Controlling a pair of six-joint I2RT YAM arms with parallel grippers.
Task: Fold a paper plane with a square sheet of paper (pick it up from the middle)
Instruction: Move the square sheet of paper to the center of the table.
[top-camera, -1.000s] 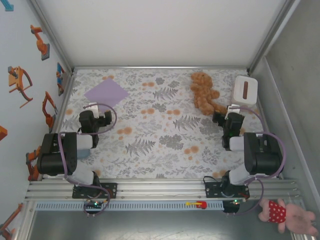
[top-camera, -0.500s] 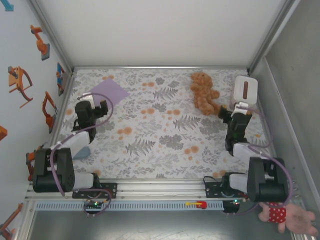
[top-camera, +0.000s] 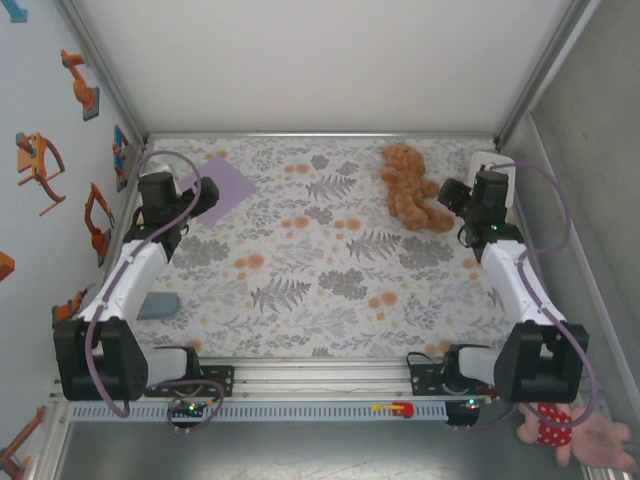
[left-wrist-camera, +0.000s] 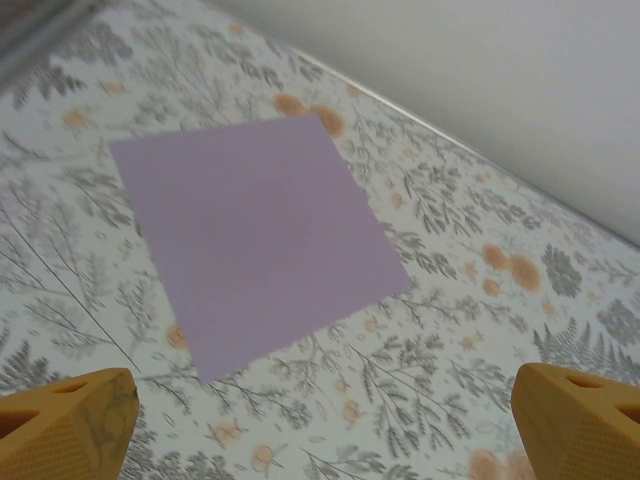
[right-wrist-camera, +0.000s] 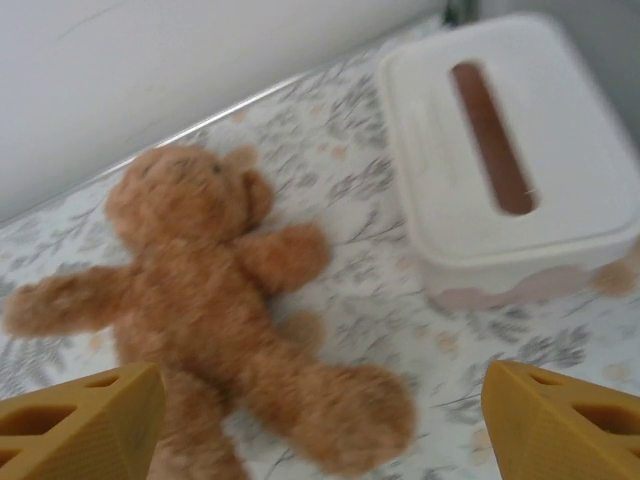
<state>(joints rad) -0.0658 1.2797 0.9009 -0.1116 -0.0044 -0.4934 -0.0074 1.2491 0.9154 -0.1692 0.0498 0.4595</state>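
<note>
The square sheet of paper (top-camera: 228, 182) is lavender and lies flat on the floral table at the far left; the left wrist view shows the sheet of paper (left-wrist-camera: 250, 240) whole, just ahead of the fingers. My left gripper (top-camera: 180, 203) hovers at the sheet's near left edge, above the table and apart from the paper. The left gripper (left-wrist-camera: 320, 430) is open, its orange fingertips (left-wrist-camera: 65, 425) wide apart with nothing between them. My right gripper (top-camera: 478, 198) is at the far right, between the teddy bear and the white box. The right gripper (right-wrist-camera: 320, 420) is open and empty.
A brown teddy bear (top-camera: 410, 190) (right-wrist-camera: 210, 300) lies at the far right of centre. A white box (top-camera: 495, 162) (right-wrist-camera: 500, 150) with a slot on top stands beside it by the right wall. A small grey-blue object (top-camera: 160, 305) lies near the left arm. Walls close the left, back and right sides.
Both arms have stretched forward from their folded poses. The left gripper has moved up to the lavender sheet. The right gripper has moved to beside the white box, its jaws a little narrower.
</note>
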